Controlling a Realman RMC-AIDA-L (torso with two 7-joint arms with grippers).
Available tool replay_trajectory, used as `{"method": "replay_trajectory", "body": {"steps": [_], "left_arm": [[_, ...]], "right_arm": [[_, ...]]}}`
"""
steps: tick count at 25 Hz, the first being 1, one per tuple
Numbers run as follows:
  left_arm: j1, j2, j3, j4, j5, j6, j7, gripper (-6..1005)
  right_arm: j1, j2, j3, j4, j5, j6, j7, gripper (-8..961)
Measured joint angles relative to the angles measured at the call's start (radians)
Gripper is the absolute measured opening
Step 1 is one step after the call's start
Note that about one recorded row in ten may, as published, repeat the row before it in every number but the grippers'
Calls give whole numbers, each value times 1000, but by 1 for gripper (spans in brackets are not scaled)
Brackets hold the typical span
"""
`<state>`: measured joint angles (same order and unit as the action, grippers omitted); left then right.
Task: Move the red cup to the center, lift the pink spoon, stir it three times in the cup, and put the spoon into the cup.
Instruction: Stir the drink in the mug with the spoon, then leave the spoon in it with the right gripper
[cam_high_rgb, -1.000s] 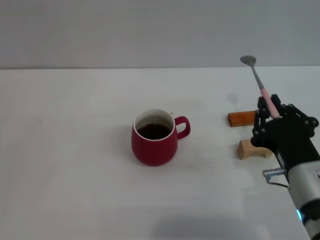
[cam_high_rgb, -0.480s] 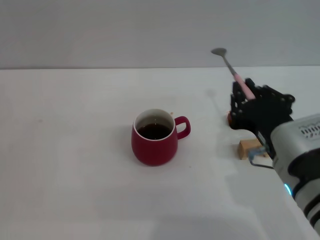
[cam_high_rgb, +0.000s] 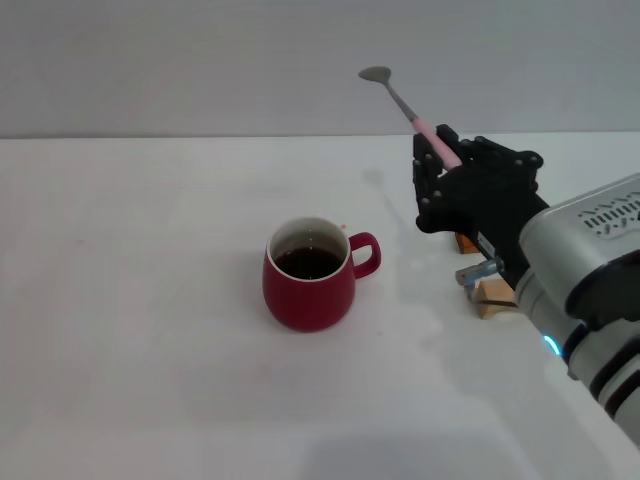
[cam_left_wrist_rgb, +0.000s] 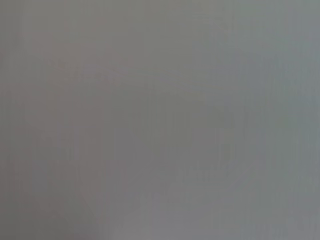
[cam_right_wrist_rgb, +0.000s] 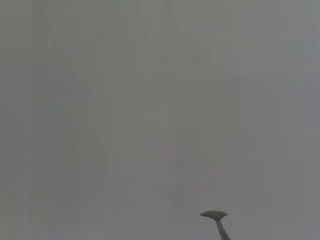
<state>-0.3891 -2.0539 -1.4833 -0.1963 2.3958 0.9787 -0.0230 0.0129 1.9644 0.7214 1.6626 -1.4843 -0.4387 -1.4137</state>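
Jaws: my right gripper (cam_high_rgb: 443, 160) is clamped on the pink spoon (cam_high_rgb: 412, 113) — handle pinched, grey bowl raised up and away from the jaws.
Spoon bowl: I see it alone in the right wrist view (cam_right_wrist_rgb: 215, 216).
Red cup (cam_high_rgb: 310, 274): on the white table (cam_high_rgb: 130, 300), below the jaws and toward my left — apart from them, dark liquid inside.
Blocks: orange-brown block (cam_high_rgb: 464, 241) and wooden block (cam_high_rgb: 493, 297) beneath the gripper.
Left gripper: I cannot see it.

Occlusions and cut-offs, current frame

Right gripper (cam_high_rgb: 446, 160) hides the lower handle of the pink spoon (cam_high_rgb: 405, 104); the right wrist view cuts the spoon off below its bowl. Gripper also covers most of the orange-brown block (cam_high_rgb: 464, 241) and part of the wooden block (cam_high_rgb: 492, 297). Left wrist view: featureless grey.
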Motion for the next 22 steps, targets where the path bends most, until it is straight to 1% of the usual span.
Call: {"method": "replay_trajectory", "body": {"steps": [3, 6, 11, 15, 16, 17, 18, 19, 21, 22], "left_arm": [[0, 0, 0, 0, 0, 0, 0, 846], [0, -1, 0, 0, -1, 0, 0, 845], [2, -2, 0, 0, -1, -2, 0, 844], [2, -2, 0, 0, -1, -2, 0, 845], [3, -2, 0, 0, -1, -2, 0, 845], [3, -2, 0, 0, -1, -2, 0, 845], [3, -2, 0, 0, -1, -2, 0, 845], [3, -2, 0, 0, -1, -2, 0, 845], [3, -2, 0, 0, -1, -2, 0, 846], [3, -2, 0, 0, -1, -2, 0, 846]], "right_arm": [[-1, 13, 1, -1, -1, -2, -32, 162], [-6, 17, 8, -1, -1, 4, -44, 161], [-9, 15, 16, 9, 10, 32, -45, 161], [-21, 20, 16, 5, 10, 19, -45, 161], [-28, 25, 15, 3, -3, 1, -46, 161], [-46, 43, 10, -3, -47, -43, -46, 161], [-46, 43, 10, -3, -47, -43, -46, 161], [-63, 61, 8, -11, -90, -69, -46, 161], [-88, 86, 11, -24, -144, -85, -46, 161], [-107, 105, 15, -43, -196, -104, -35, 161]]}}
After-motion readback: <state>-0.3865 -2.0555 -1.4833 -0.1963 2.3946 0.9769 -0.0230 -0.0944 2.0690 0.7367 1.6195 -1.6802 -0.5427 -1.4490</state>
